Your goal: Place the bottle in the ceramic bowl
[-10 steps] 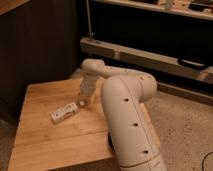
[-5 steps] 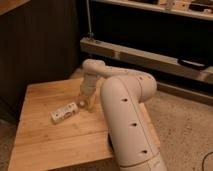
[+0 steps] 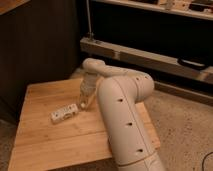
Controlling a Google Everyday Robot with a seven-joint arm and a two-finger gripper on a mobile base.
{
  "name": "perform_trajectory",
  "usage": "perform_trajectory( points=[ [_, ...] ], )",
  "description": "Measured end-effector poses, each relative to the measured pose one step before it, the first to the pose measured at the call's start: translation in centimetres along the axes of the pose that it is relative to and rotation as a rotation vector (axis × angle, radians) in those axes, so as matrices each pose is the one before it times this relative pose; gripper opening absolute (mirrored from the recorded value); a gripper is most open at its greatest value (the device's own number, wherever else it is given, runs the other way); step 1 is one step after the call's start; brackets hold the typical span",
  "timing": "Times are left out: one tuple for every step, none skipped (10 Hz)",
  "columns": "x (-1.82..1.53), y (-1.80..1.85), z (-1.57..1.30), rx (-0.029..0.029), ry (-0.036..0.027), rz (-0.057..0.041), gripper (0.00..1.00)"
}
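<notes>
**A:** Camera view: where is the gripper (image 3: 85, 103)?
**B:** Low over the counter, at the right end of the small white squarish plastic bottle (image 3: 64, 114) (touching or just beside, I cannot tell).
**A:** Holding it?
**B:** Cannot tell, but the gripper is part open. The bottle lies on its side on the light wooden counter (image 3: 45, 145), left of the white arm (image 3: 125, 115).

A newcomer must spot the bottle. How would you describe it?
Find the wooden table. On it, left of the big white arm, the bottle lies on its side, the gripper right beside it. It is the only small white boxy thing there.
</notes>
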Motion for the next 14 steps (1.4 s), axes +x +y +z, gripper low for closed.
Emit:
perform_trajectory(
  points=[
    [0.072,0.104,0.146,0.0045,0.00749,-0.00043,0.25],
    [0.011,-0.007,0.093,0.0036,0.00497,0.00144,0.25],
    [0.036,-0.01,0.08,0.00353,0.00514,0.00112,0.25],
    [0.028,-0.013,0.025,0.00203,0.00206,0.00013,0.25],
    [-0.004,-0.046,0.006,0.00229,0.00147,0.00075,0.25],
    [0.03,-0.022,-0.045,0.00195,0.00061,-0.00011,0.25],
    [-0.025,-0.099,-0.062,0.00378,0.00006,0.00069,0.24],
    [-0.011,-0.101,-0.061,0.00411,-0.00006,0.00046,0.18],
    [-0.022,-0.074,-0.048,0.00355,-0.00074,0.00017,0.1],
    [-0.017,-0.1,-0.195,0.00525,-0.00243,0.00019,0.01],
    [-0.024,-0.154,-0.264,0.00609,-0.00296,0.00082,0.0],
    [-0.044,-0.181,-0.284,0.00607,-0.00296,0.00117,0.0],
    [0.008,-0.517,-0.466,0.00881,-0.00238,0.00148,0.0],
    [-0.019,-0.709,-0.575,0.00863,-0.00456,0.00148,0.0]
  ],
)
